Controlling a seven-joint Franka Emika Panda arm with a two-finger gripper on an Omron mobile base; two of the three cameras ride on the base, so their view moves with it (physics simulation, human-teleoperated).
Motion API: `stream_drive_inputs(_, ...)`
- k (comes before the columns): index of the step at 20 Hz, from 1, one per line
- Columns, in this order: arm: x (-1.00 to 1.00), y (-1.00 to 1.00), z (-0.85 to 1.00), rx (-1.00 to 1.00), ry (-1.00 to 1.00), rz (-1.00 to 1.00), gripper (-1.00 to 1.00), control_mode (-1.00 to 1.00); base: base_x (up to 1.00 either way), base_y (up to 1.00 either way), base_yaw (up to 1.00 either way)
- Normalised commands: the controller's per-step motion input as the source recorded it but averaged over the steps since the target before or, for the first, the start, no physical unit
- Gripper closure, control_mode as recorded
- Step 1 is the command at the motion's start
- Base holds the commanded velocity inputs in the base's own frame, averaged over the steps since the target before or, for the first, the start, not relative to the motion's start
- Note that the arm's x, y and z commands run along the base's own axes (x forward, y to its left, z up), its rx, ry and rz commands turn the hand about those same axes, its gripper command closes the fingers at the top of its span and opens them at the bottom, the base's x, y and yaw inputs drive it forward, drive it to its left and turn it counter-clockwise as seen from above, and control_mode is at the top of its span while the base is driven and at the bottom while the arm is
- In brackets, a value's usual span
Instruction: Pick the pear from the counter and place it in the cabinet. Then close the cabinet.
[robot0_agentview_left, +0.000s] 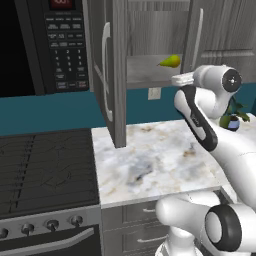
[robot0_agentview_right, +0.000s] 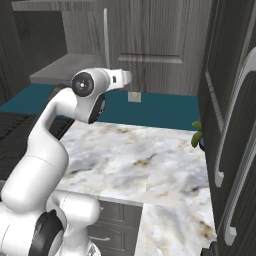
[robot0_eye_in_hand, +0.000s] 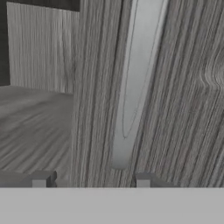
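The gripper (robot0_eye_in_hand: 92, 179) faces the cabinet (robot0_agentview_left: 150, 35) door's wood grain, its finger tips (robot0_eye_in_hand: 41, 179) apart with nothing between them; whether it is clenched I cannot tell. A silver handle (robot0_eye_in_hand: 135, 83) runs up at 12 o'clock. The hand's front is in plain view in front of the door edge. The pear (robot0_agentview_left: 170, 61), yellow-green and tapered, lies on the inner shelf. The counter (robot0_agentview_left: 160, 160) lies bare below.

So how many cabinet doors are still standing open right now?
1. The left door swings out over the counter, beside the microwave; the right door is shut next to the pear on the shelf.
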Motion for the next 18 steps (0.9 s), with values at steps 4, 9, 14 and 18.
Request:
stream_drive_inputs(4, 0.57, 0.07, 0.00, -0.03, 0.00, 0.01, -1.00, -1.00, 0.00, 0.00, 0.00)
stream_drive_inputs(9, -0.22, 0.19, 0.33, -0.11, 0.05, 0.00, -1.00, -1.00, 0.00, 0.00, 0.00)
stream_drive_inputs(14, -0.86, 0.14, 0.65, -0.18, 0.19, 0.00, -1.00, -1.00, 0.00, 0.00, 0.00)
stream_drive_inputs(18, -1.00, 0.17, 0.71, -0.19, 0.18, 0.00, -1.00, -1.00, 0.00, 0.00, 0.00)
